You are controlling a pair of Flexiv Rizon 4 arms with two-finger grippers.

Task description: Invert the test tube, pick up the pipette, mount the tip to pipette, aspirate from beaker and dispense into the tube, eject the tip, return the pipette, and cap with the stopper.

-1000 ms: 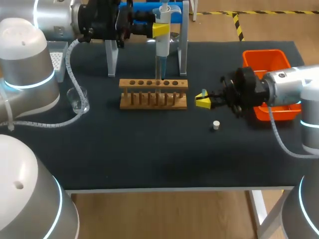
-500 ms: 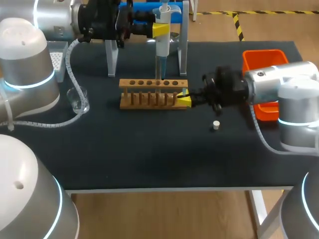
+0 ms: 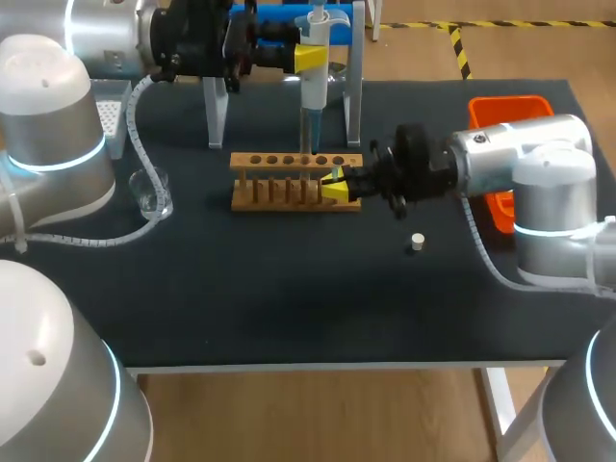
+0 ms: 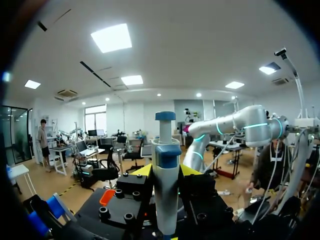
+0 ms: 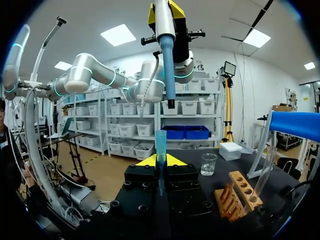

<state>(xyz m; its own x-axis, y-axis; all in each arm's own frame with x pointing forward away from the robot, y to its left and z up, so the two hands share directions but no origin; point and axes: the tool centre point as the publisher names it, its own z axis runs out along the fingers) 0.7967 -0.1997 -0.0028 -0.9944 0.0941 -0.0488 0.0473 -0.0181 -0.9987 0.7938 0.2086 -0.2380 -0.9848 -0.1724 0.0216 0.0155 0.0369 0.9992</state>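
the right gripper (image 3: 333, 187), closing its fingers on the upright pipette tip (image 5: 160, 144), is sliding in from near the stopper (image 3: 417, 242) to the wooden rack (image 3: 289, 162), almost beneath the pipette (image 3: 313, 89) that the left gripper (image 4: 165, 172) is clamping; mounting the tip is likely coming next.

The head camera looked down on the table (image 3: 289, 308) from above and behind. Both wrist cameras looked outward, close-in; all three views shared the pipette (image 3: 315, 72).

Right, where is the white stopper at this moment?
In the head view the stopper lies on the black table's right half, right of the wooden rack and nearer the front edge than the right end effector.
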